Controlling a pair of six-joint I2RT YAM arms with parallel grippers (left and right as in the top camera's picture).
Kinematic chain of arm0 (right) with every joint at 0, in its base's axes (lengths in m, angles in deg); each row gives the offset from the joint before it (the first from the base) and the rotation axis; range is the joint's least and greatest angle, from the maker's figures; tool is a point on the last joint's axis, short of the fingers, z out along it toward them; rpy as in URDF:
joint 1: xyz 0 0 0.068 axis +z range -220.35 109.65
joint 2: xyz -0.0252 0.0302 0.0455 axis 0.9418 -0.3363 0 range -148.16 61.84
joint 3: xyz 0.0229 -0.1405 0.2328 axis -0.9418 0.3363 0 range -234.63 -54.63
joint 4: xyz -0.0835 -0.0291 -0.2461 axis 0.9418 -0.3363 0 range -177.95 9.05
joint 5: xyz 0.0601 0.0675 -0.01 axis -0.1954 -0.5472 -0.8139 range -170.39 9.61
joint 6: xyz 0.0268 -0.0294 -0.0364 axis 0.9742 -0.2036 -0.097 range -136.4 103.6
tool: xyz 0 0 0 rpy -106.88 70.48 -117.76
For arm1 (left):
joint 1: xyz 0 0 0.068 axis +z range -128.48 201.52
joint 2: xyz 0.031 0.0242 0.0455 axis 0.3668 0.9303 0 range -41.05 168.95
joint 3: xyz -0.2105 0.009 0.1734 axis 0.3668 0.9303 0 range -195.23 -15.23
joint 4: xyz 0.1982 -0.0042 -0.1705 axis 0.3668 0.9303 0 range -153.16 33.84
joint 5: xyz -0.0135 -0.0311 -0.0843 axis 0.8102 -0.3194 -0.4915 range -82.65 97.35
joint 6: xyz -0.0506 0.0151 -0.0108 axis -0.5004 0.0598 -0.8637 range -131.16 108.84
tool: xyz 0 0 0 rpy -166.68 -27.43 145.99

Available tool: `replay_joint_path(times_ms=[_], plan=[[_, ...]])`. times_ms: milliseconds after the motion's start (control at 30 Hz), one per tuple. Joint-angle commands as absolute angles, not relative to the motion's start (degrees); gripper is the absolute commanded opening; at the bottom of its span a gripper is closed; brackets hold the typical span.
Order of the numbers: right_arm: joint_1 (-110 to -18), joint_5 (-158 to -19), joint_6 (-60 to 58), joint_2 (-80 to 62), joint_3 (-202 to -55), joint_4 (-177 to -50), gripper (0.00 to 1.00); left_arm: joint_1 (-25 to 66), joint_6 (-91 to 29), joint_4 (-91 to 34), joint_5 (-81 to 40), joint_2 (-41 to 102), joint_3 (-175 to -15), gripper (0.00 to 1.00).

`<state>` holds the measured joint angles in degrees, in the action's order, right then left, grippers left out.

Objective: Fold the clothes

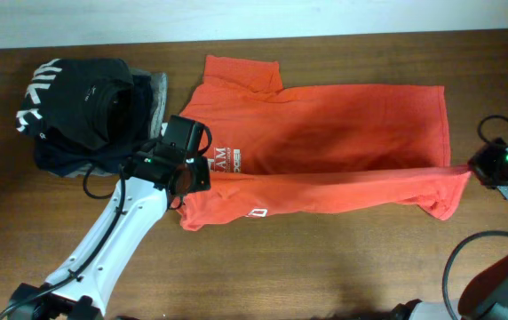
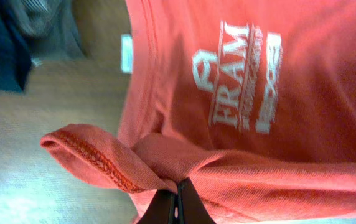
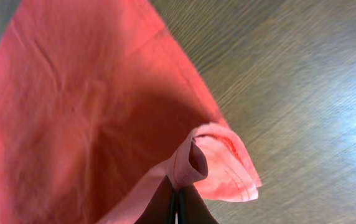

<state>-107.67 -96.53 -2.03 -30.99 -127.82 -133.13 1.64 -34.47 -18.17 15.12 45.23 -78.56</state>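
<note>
shirt: orange-red T-shirt [image 1: 325, 124] lies flat across the middle of the desk [image 1: 325, 267], sleeve end at left of frame, hem end at right
left arm: left gripper [image 2: 177, 200] at the shirt's lower left, just below the white lettering [image 2: 240, 81]; jaws closed, pinching a bunched fold of cloth
right arm: right gripper [image 3: 177, 208] at far right of frame; jaws closed on the rolled hem corner
lower edge: raised as a strip between the two grips
clutter: black garment [image 1: 85, 98] piled at upper left, touching the shirt area
step: likely the first lengthwise fold, mid-carry
next: open both grippers and let the strip drop onto the shirt
</note>
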Motion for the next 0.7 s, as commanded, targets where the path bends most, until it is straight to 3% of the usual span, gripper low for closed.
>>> replay_joint_path(times_ms=[0, 100, 133, 167, 200, 267, 333, 567, 667], plan=[[-104.78, -96.22, -2.42, -34.58, -128.41, -131.82, 0.05, 1.70, -32.53, -21.47, 21.15, 45.91, -78.91, 0.02], [-104.41, -96.29, -2.42, -36.04, -128.38, -130.60, 0.05, 1.70, -31.85, -23.54, 21.44, 47.09, -78.91, 0.06], [-104.43, -96.29, -2.45, -36.04, -128.38, -130.10, 0.09, 1.70, -31.87, -23.78, 22.22, 47.61, -78.91, 0.11], [-104.46, -96.33, -2.45, -36.02, -128.43, -129.83, 0.14, 1.70, -31.85, -24.05, 22.53, 47.94, -78.91, 0.24], [-104.50, -96.55, -2.45, -35.89, -128.82, -129.51, 0.55, 1.70, -31.85, -24.70, 23.77, 48.42, -78.93, 0.68], [-104.65, -99.15, -2.47, -35.61, -130.55, -131.43, 0.66, 1.92, -31.28, -24.77, 25.57, 48.12, -79.72, 0.94], [-104.98, -100.77, -2.69, -34.78, -134.92, -135.82, 0.67, 2.56, -28.79, -23.28, 27.12, 47.20, -82.91, 0.99], [-104.89, -101.67, -7.65, -30.05, -150.72, -152.89, 0.69, 3.69, -27.87, -7.57, 23.73, 42.61, -99.68, 0.99], [-104.85, -102.30, -7.74, -27.58, -152.47, -156.65, 0.75, 3.69, -27.30, -4.02, 19.86, 41.27, -101.38, 0.99]])
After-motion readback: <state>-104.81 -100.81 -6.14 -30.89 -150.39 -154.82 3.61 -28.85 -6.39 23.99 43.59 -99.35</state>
